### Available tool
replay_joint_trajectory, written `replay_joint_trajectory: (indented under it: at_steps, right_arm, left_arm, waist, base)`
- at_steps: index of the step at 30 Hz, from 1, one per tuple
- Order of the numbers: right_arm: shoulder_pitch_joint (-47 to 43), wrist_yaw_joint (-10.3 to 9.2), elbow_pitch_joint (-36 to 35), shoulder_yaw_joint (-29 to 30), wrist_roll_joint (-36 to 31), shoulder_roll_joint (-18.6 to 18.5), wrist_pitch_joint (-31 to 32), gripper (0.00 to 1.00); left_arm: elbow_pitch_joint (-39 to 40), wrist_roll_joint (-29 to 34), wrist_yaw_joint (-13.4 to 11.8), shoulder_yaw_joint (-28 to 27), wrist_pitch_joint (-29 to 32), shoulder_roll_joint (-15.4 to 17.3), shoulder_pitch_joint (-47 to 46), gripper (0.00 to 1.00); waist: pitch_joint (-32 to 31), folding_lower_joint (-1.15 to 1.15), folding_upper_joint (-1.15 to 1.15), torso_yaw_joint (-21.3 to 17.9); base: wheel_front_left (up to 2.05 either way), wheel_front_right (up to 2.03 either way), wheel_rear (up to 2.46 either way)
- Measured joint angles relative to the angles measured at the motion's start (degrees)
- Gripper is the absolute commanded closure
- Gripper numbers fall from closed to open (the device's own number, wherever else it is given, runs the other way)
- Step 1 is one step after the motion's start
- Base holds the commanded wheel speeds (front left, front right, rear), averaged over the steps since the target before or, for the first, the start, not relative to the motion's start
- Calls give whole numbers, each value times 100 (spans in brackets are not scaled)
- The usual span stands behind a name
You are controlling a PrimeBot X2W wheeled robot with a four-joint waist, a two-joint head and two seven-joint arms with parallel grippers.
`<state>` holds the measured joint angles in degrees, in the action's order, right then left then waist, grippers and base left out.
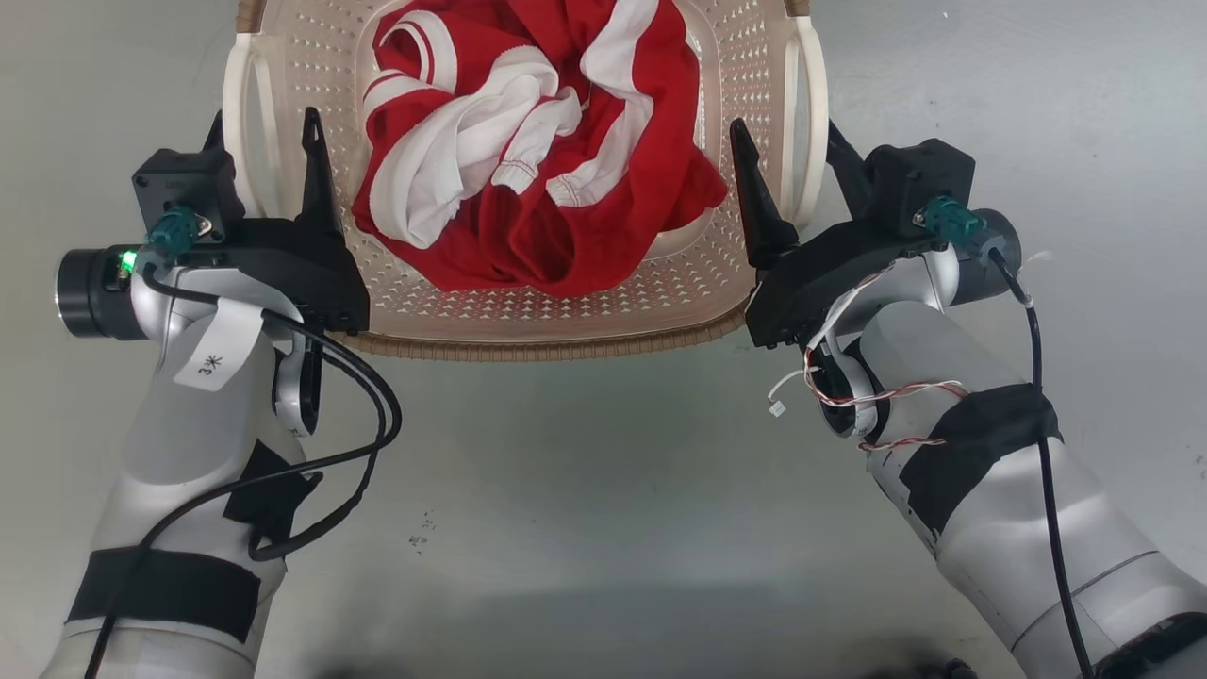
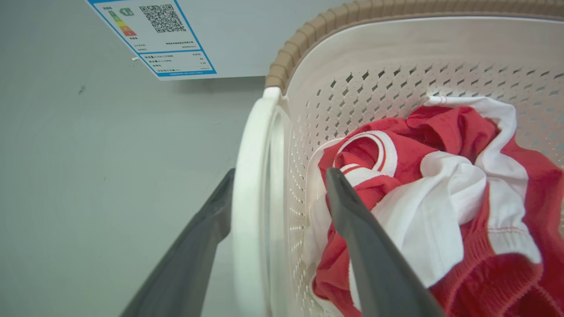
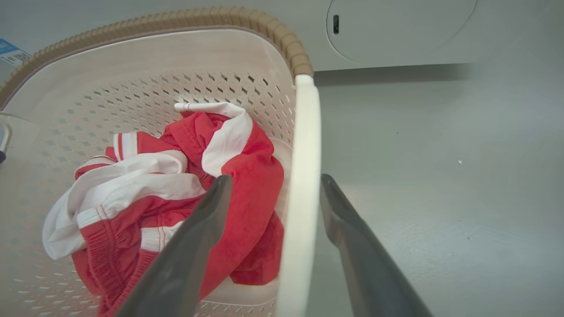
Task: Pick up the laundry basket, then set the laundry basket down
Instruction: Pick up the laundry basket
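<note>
The laundry basket (image 1: 528, 321) is cream and perforated with a brown woven-look rim, and holds a crumpled red and white garment (image 1: 528, 141). My left gripper (image 1: 264, 141) is open and straddles the basket's white left handle (image 2: 251, 176): one finger is outside against the handle, the other inside near the cloth. My right gripper (image 1: 787, 151) is open too, astride the white right handle (image 3: 304, 154), with one finger inside the basket and one outside. In the wrist views the left gripper (image 2: 280, 174) and right gripper (image 3: 275, 178) each have a gap beside the handle.
Grey floor (image 1: 603, 490) spreads around and in front of the basket. Beyond the basket stands a pale appliance front with a blue-edged energy label (image 2: 163, 39) and a round panel (image 3: 396, 26).
</note>
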<state>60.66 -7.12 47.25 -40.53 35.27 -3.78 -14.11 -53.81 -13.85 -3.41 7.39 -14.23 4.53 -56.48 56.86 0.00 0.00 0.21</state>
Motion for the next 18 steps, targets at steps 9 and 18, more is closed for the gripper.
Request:
replay_joint_trajectory:
  at_steps: [9,18]
  right_arm:
    - [140,-1,196,-144,428,0,102,5]
    - [231,-48,448,-260,681,-38,134,99]
  left_arm:
    - [-378,5,98,75,101,-44,-101,0]
    - [-628,5,201,121,119,-46,-229,96]
  waist:
    - [0,0,0,27]
    - [-12,0,0,44]
  base:
    - [0,0,0]
    - [0,0,0]
